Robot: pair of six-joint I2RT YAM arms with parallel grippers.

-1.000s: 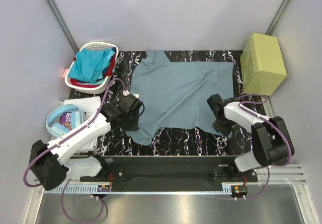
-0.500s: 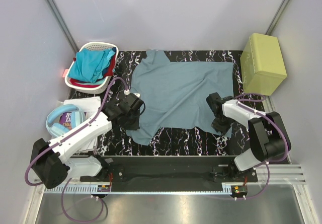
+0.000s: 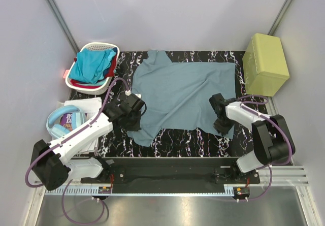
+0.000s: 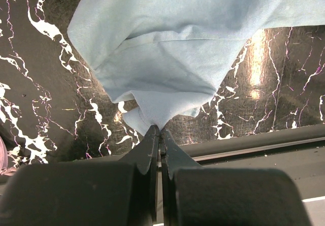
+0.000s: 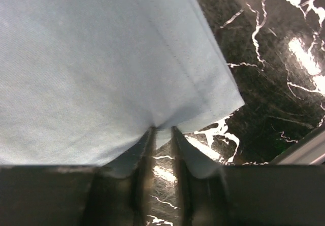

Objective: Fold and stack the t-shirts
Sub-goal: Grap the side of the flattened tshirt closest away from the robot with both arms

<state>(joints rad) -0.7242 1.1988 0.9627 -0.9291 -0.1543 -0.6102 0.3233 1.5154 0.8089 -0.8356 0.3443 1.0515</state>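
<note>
Here, basket [image 3: 98,44] holds turquoise tee [image 3: 89,66], red tee [image 3: 110,69]; left end effector [image 4: 160,130] pinches grey-blue tee [image 3: 188,91], right [image 5: 162,130] unclear.

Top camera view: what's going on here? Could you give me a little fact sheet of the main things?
Table: black marbled table
Spread out: grey-blue t-shirt, mostly flat on the table
Left hand: shut, pinching the shirt's near-left edge
Right hand: fingers close together at the shirt's near-right hem corner; grip unclear
Basket: white laundry basket at far left, holding a turquoise t-shirt and a red t-shirt
Other: yellow box at far right; light blue headphones at near left
</note>
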